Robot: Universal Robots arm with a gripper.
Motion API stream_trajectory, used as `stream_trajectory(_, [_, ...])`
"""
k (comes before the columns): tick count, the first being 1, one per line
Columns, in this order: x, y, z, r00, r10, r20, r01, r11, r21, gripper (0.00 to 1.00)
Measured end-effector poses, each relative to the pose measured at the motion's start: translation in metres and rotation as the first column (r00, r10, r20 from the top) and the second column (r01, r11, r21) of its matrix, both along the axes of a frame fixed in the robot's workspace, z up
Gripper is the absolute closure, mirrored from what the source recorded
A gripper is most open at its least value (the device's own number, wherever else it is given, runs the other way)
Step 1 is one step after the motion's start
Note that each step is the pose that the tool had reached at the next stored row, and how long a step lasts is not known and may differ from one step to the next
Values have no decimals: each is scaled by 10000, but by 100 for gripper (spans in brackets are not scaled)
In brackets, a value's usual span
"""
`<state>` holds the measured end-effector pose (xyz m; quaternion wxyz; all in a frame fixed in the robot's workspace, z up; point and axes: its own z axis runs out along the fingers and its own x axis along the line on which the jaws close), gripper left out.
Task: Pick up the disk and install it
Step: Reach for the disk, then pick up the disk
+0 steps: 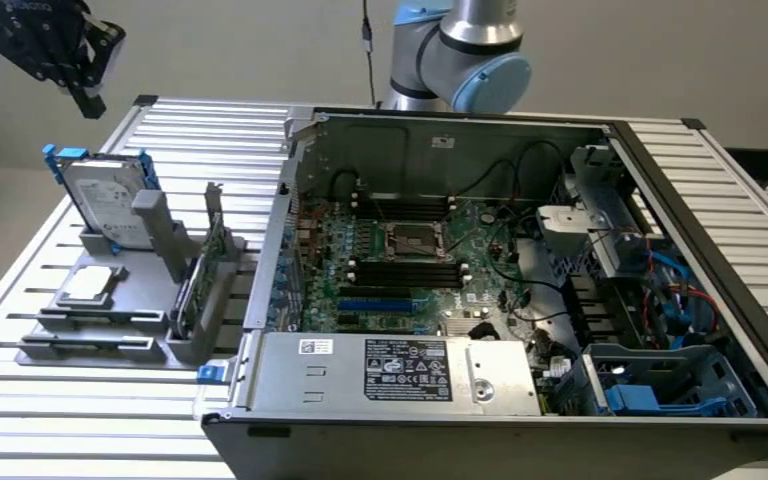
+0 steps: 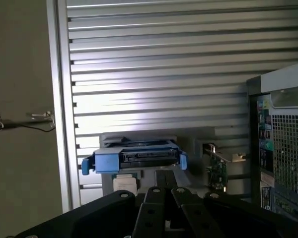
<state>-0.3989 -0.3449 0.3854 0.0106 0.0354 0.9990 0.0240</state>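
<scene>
- The disk [image 1: 101, 195] — a rectangular silver-grey metal hard drive with a white label on its face and blue plastic rails along its edges — stands upright on edge in a grey plastic holder [image 1: 97, 335] at the exterior view's left, outside the computer.
- The black gripper [image 1: 88, 100] hangs in the air above the disk, well apart from it; its fingers are clenched together and grasp nothing.
- In the wrist view the disk's connector edge faces the camera, just beyond the closed fingertips.
- A small square silver processor chip [image 1: 87, 285] lies flat on the same holder, just in front of the disk.
- A thin flat green circuit card [image 2: 217, 173] stands on edge in the holder, between the disk and the computer.
- The open dark-framed desktop computer case [image 1: 464, 135] lies on its side with the green motherboard [image 1: 411, 260] facing up.
- Everything rests on a slatted aluminium table [image 1: 77, 420].
- The silver-and-blue arm joint [image 1: 471, 50] rises behind the case.
</scene>
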Motion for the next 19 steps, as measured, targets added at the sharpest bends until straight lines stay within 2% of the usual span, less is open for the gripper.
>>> stream_trajectory(9, [-398, 83, -53, 10000, -1, -3, 1, 10000, 0, 89])
stream_trajectory(13, [-453, 103, -59, 10000, 52, -9, -52, 10000, 0, 89])
stream_trajectory(19, [-456, 105, -59, 10000, 76, -15, -76, 10000, 0, 89])
